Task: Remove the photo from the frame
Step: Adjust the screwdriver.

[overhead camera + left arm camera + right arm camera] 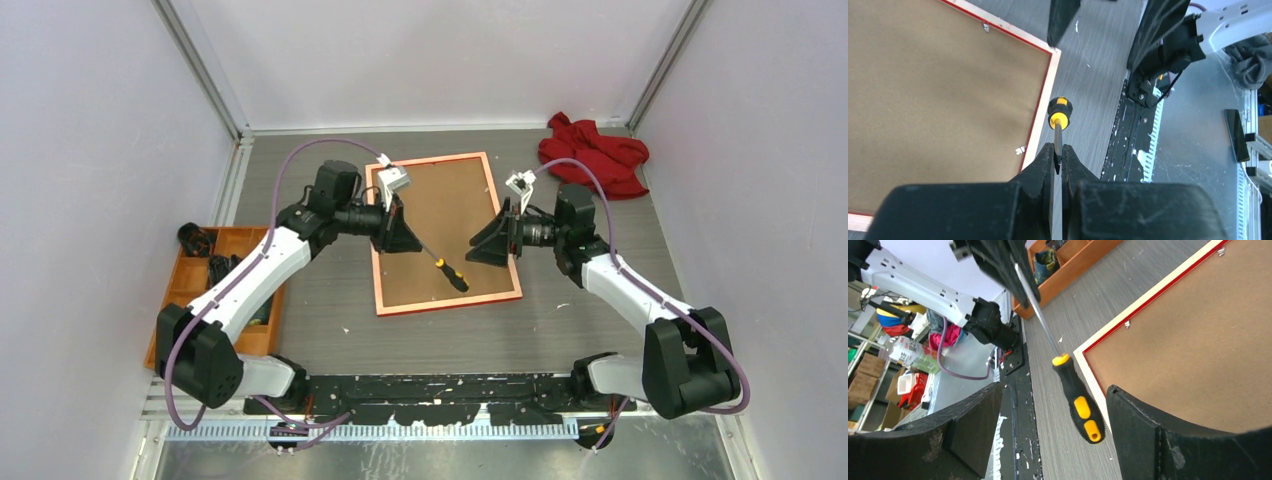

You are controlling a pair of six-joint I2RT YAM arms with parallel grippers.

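Screwdriver (pixel 1079 402) sits pinched by its shaft in left claw (pixel 1058 152), right claw (pixel 1054 389) agape.

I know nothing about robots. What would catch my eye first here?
A big red-rimmed frame lies face down in the middle of the table, its brown backing board facing up. Above it the left gripper pinches a black-and-yellow screwdriver by the shaft, with the handle toward the open right gripper. A crumpled red cloth sits in the far right corner.
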